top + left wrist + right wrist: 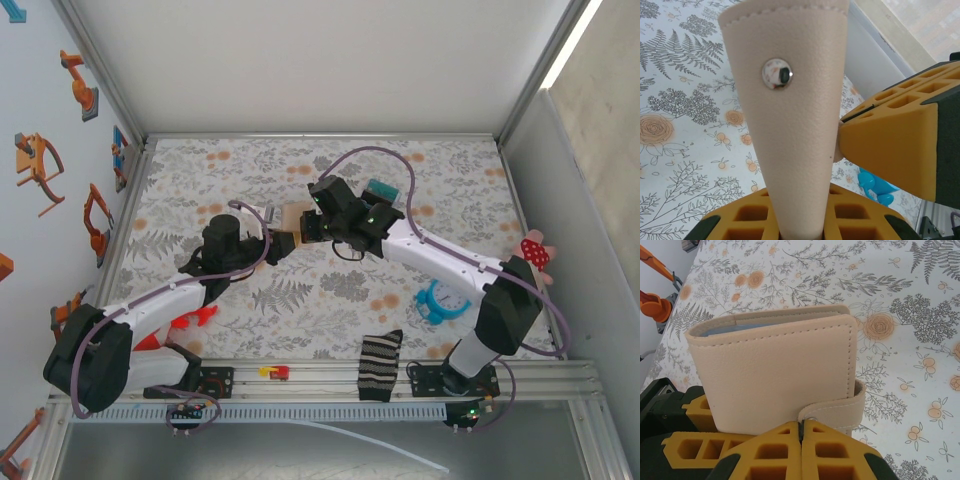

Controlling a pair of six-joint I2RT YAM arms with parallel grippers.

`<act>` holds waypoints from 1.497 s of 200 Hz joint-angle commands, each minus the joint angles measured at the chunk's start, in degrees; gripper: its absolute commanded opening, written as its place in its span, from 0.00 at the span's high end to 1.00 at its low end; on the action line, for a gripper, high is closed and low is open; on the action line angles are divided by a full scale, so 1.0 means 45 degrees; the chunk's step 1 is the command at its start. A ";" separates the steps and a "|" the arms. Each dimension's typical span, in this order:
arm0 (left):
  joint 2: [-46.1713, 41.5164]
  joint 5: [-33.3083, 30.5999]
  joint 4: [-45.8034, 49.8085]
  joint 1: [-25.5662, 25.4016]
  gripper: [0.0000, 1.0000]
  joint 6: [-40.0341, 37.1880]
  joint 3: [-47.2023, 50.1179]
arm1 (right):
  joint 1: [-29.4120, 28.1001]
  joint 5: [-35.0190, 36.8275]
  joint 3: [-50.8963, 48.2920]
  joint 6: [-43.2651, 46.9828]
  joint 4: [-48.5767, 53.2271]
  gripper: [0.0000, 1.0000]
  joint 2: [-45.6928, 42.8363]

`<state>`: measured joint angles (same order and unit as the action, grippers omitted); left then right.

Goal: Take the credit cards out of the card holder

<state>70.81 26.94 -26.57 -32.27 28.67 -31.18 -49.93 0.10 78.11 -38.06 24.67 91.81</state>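
Note:
The tan-beige card holder (pixel 287 220) hangs folded shut above the middle of the table, held between both grippers. My left gripper (pixel 266 238) is shut on one edge of it, and in the left wrist view the card holder (pixel 790 125) rises from between the yellow fingers (pixel 747 217) with its metal snap (pixel 777 73) facing the camera. My right gripper (pixel 801 427) is shut on the end of the closing strap (pixel 840 407), below the card holder (pixel 775 365). A thin light blue inner edge (pixel 725 330) shows at the top. The credit cards are hidden.
A blue, teal and black block (pixel 382 189) lies behind the right gripper. A blue ring-shaped item (pixel 443 302) sits at the right, a striped sock (pixel 380 362) on the near edge, a red item (pixel 190 320) under the left arm, and a red-spotted item (pixel 535 250) by the right wall.

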 commanded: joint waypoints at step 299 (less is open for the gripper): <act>-0.1257 0.0393 -0.0675 -0.0055 1.00 -0.0109 0.0034 | 0.0197 0.2675 -0.2091 0.0791 -0.1344 1.00 -0.2333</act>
<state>67.48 27.03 -27.42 -32.56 28.64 -31.16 -49.32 9.98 70.50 -35.05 22.50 83.05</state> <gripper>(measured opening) 0.178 0.041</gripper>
